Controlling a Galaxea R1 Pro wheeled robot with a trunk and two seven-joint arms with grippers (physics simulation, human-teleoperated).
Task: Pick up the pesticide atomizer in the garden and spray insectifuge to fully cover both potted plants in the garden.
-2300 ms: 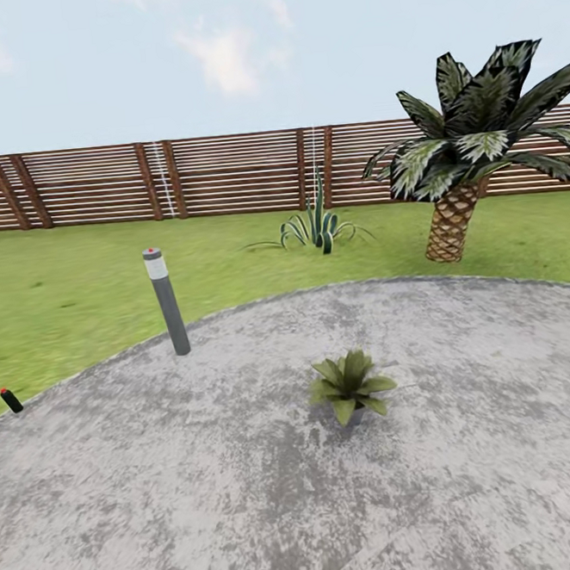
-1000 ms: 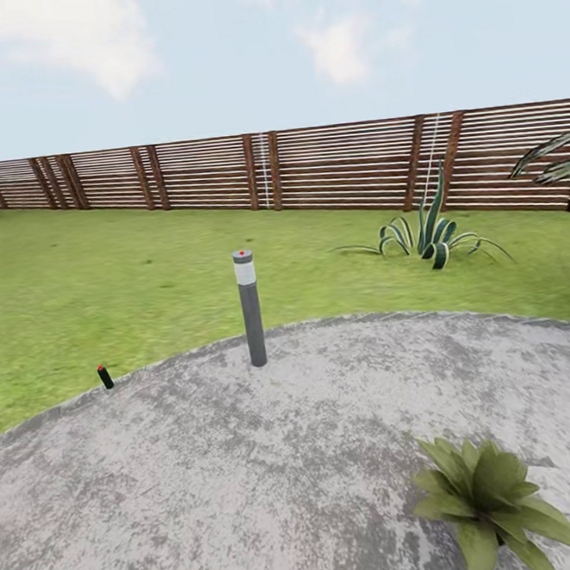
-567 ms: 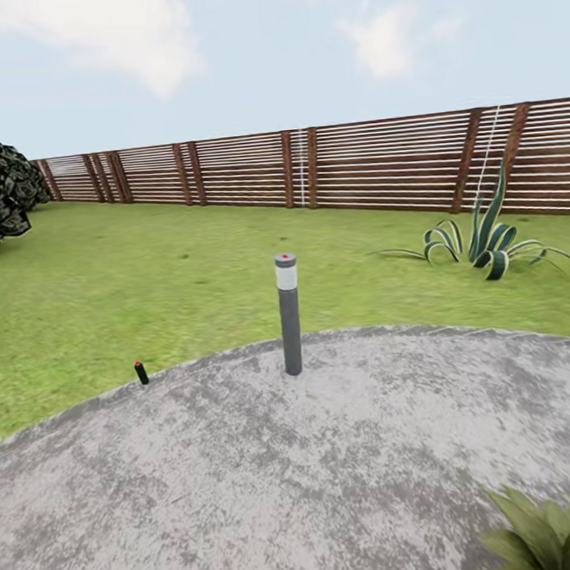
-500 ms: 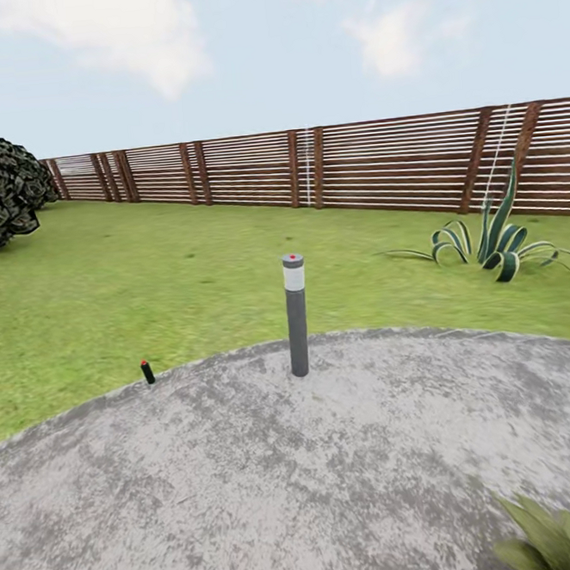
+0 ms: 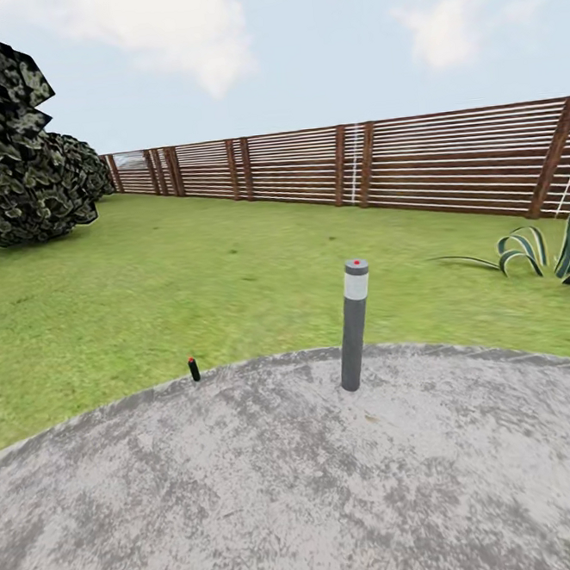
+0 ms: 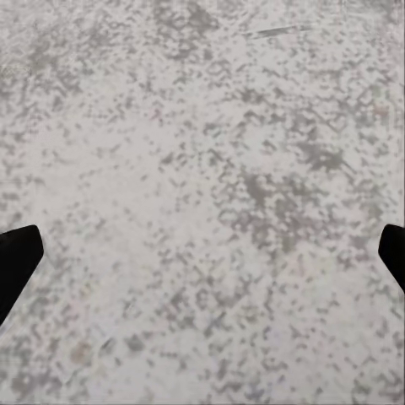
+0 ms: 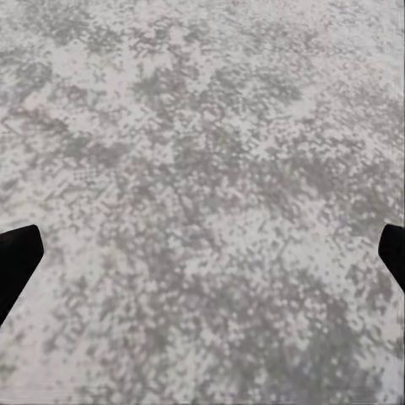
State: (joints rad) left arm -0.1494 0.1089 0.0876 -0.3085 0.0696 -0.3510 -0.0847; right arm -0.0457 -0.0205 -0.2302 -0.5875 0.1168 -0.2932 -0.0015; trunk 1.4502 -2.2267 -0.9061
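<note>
The pesticide atomizer is in view, but the two potted plants are not. The head view looks over the grey mottled patio (image 5: 303, 491) onto the green lawn (image 5: 189, 276) and the brown slatted fence (image 5: 412, 161). In the left wrist view my left gripper (image 6: 202, 261) hangs open over bare paving, its dark fingertips (image 6: 15, 257) at the picture's edges with nothing between them. My right gripper (image 7: 202, 261) is likewise open above the paving, with one dark fingertip (image 7: 17, 253) showing at each side.
A grey bollard lamp (image 5: 355, 324) with a white band stands at the patio's far rim. The small dark pesticide atomizer with a red tip (image 5: 194, 369) sticks up at the lawn's edge. A big dark shrub (image 5: 15, 162) stands at the left, a striped spiky plant (image 5: 567, 252) at the right.
The camera has swung left: the bollard and atomizer slid right, the potted plant left the picture at lower right, and the dark shrub came in at the left.
</note>
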